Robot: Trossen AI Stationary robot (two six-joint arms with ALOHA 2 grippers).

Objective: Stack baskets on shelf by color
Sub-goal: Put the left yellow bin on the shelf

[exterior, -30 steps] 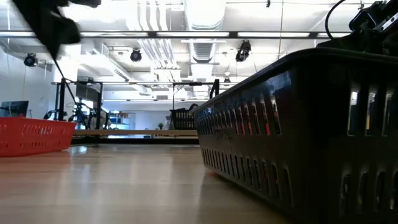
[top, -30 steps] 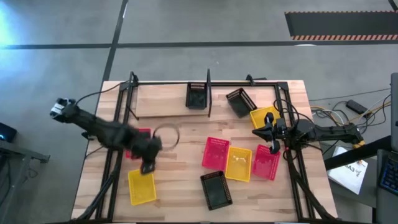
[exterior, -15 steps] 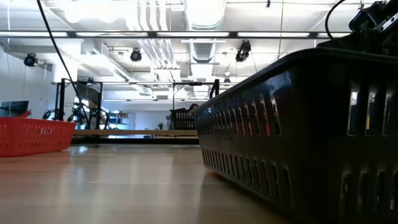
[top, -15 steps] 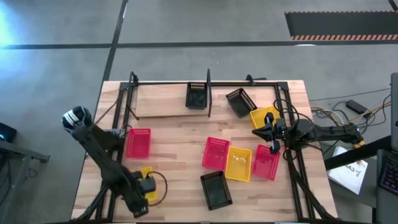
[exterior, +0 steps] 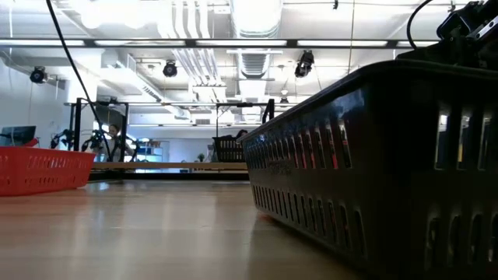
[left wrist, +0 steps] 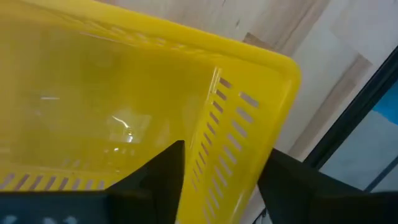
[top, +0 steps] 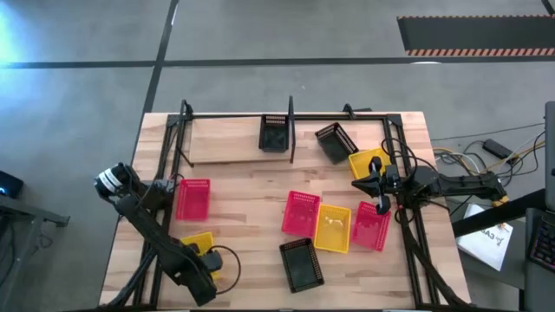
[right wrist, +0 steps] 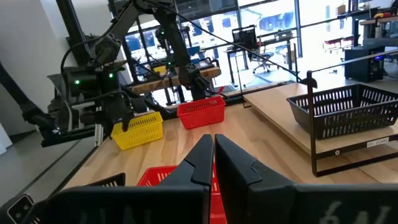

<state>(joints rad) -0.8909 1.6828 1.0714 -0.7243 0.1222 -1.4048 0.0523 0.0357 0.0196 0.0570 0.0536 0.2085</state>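
Observation:
A yellow basket [top: 198,243] [left wrist: 124,93] sits flat on the table near its near-left corner. My left gripper [top: 201,276] [left wrist: 217,174] is open at that basket's near end, one finger inside it and one outside. My right gripper [top: 373,184] [right wrist: 213,155] is shut and waits above the table's right side, between another yellow basket [top: 368,165] and a pinkish-red one [top: 371,225]. The shelf [top: 225,143] runs along the far edge, with one black basket [top: 274,134] on its board. My left gripper stands astride the yellow basket's wall [left wrist: 242,118] close to a corner, one finger inside and one outside, coming from above. Whether the fingers touch the wall I cannot tell. The basket rests with its bottom on the table.
A second black basket [top: 335,141] lies askew at the shelf's right end. Pinkish-red baskets [top: 192,199] [top: 300,213], a yellow one [top: 333,227] and a black one [top: 302,264] [exterior: 373,171] lie scattered mid-table. Black frame rods run along both sides.
My left arm has swung from beside the left pinkish-red basket toward the table's near edge, its gripper passing over the yellow basket to that basket's near end.

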